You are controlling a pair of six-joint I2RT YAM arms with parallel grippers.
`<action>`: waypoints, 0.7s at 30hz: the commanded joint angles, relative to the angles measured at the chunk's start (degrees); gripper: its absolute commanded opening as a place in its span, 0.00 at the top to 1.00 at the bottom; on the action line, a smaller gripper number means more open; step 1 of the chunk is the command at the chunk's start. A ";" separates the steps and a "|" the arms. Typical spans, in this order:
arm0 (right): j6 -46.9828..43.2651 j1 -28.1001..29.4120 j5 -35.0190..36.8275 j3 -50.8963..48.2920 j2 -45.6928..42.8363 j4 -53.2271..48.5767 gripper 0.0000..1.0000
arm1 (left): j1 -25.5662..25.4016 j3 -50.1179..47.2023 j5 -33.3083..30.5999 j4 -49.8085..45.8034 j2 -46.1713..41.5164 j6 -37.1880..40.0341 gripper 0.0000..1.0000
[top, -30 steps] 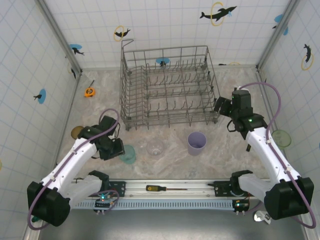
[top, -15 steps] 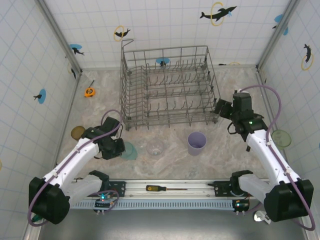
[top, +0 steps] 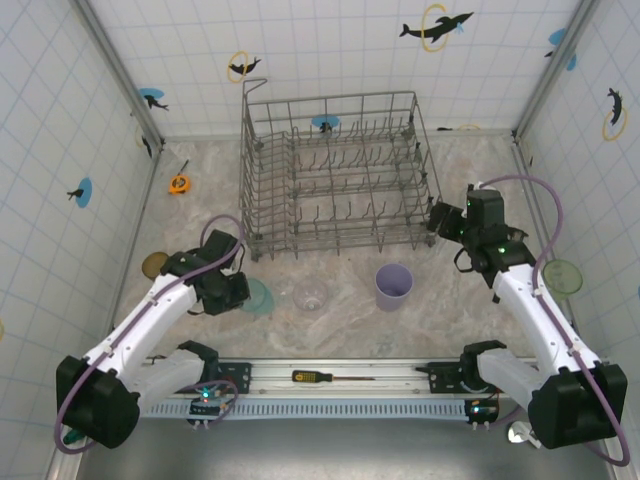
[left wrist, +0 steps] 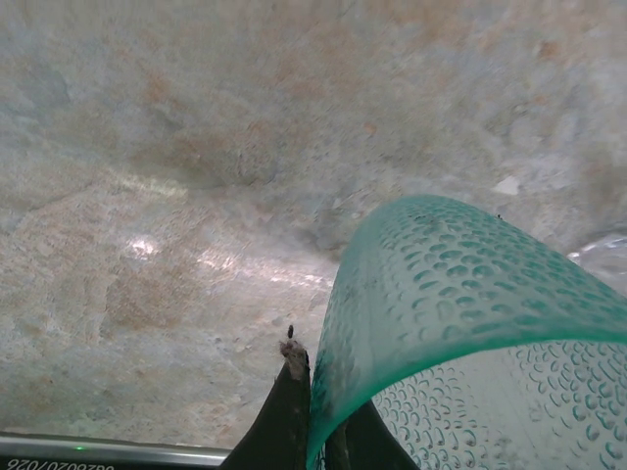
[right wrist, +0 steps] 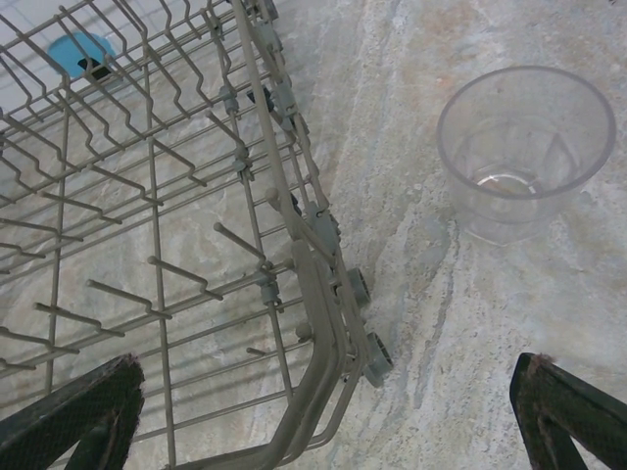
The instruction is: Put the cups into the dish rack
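Worktop point(top: 470, 310): mottled beige and grey, with stone-like veining.
Dish rack point(top: 335, 180): uniform grey wire.
Lavender cup point(top: 393, 286): opaque, plain.
Teal cup point(top: 258, 297): translucent blue-green; the left wrist view shows its wall covered in small dimples.
Clear cup point(top: 310, 295): colourless. Second clear cup point(right wrist: 524, 152): likewise colourless.
Amber-brown cup point(top: 154, 264): plain.
Pale green cup point(top: 562, 276): translucent.
Tape measure point(top: 178, 184): orange.
Screwdriver point(top: 318, 376): yellow and black handle.
Walls point(top: 60, 120): white tiles on a pale blue grid, bearing dolphin stickers point(top: 437, 25), black figures on blue discs or in yellow rings.
Left arm point(top: 150, 320) and right arm point(top: 540, 310): white shells, black joints, purple cables.
Right tool point(right wrist: 328, 416): black fingers point(right wrist: 83, 411).
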 commanded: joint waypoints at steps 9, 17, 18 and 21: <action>0.18 0.56 -6.20 -1.20 -0.97 3.95 0.00 | -0.31 9.25 2.95 -1.24 0.58 -0.03 1.00; 0.08 1.35 -8.75 -1.77 -0.23 5.95 0.00 | -0.28 15.83 9.41 -0.16 0.48 -1.89 1.00; 0.06 1.37 -8.92 -1.82 -0.08 6.10 0.00 | -0.32 16.43 10.50 0.50 0.32 -2.06 1.00; 0.16 1.63 -9.39 -1.82 0.19 6.44 0.00 | -0.27 18.83 11.30 0.90 0.44 -2.43 1.00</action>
